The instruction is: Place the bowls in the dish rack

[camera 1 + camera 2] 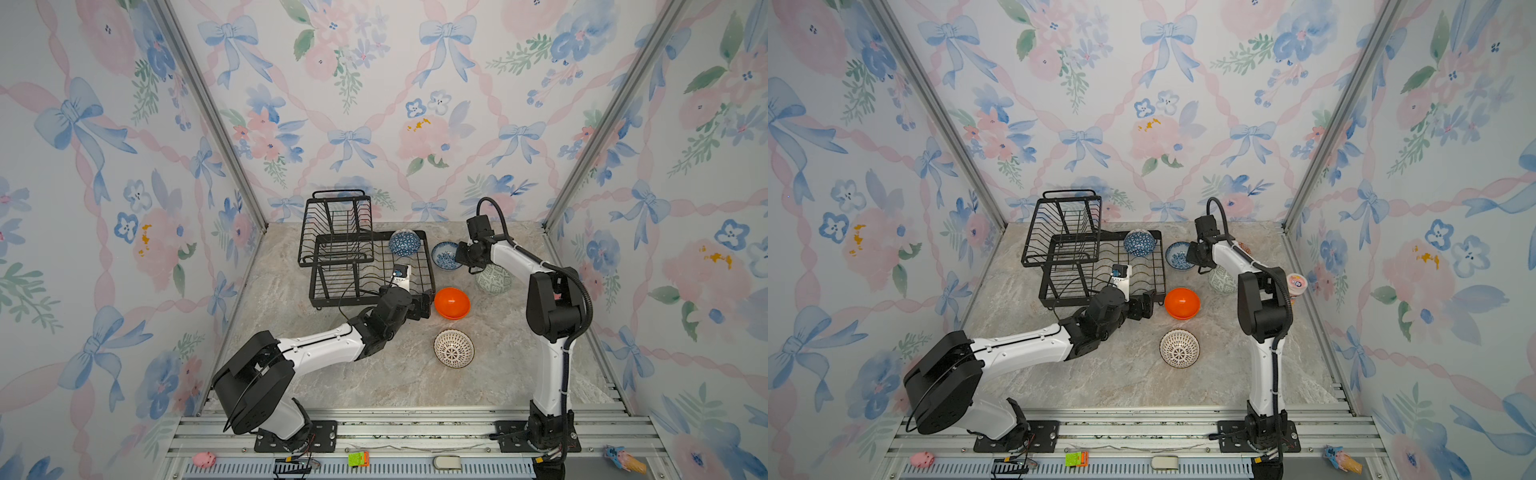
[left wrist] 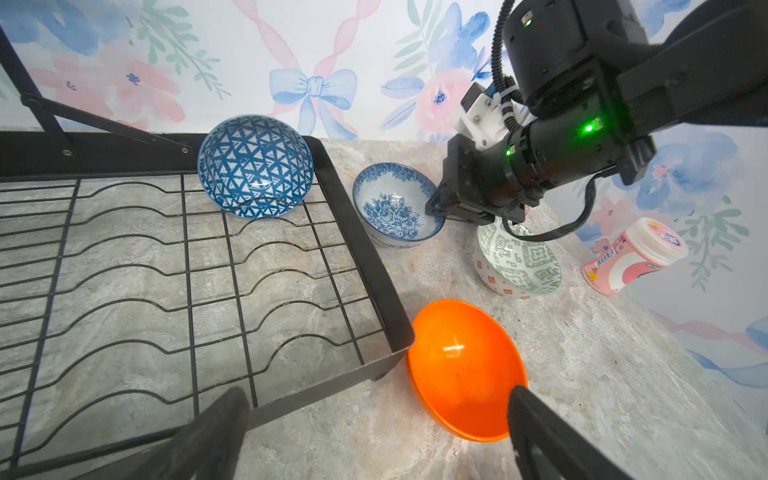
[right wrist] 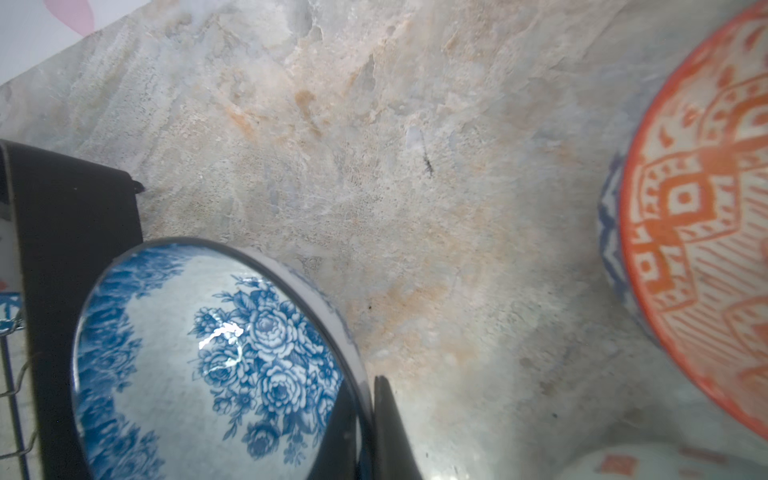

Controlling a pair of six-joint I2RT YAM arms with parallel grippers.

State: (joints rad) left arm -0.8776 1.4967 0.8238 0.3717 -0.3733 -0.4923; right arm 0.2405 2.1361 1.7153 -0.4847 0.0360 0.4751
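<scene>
The black wire dish rack (image 1: 429, 266) (image 2: 365, 266) holds a blue geometric bowl (image 1: 405, 243) (image 2: 255, 166) at its far right corner. Just right of it, my right gripper (image 1: 459, 255) (image 3: 368, 415) is shut on the rim of the blue-white floral bowl (image 1: 444, 255) (image 3: 208, 353). My left gripper (image 1: 424, 306) (image 2: 376, 399) is open beside the plain orange bowl (image 1: 452, 303) (image 2: 461, 365), well above the table. A pale green bowl (image 1: 494, 279) (image 2: 523, 257) lies tilted under the right arm. The white bowl with dark lines (image 1: 454, 348) sits nearest. An orange-white bowl (image 3: 706, 208) is close by.
A tall pink cup (image 1: 1296, 284) (image 2: 636, 257) stands by the right wall. The rack's raised upper basket (image 1: 336, 224) stands at the back left. Small toys (image 1: 203, 459) and a green block (image 1: 358, 458) lie on the front rail.
</scene>
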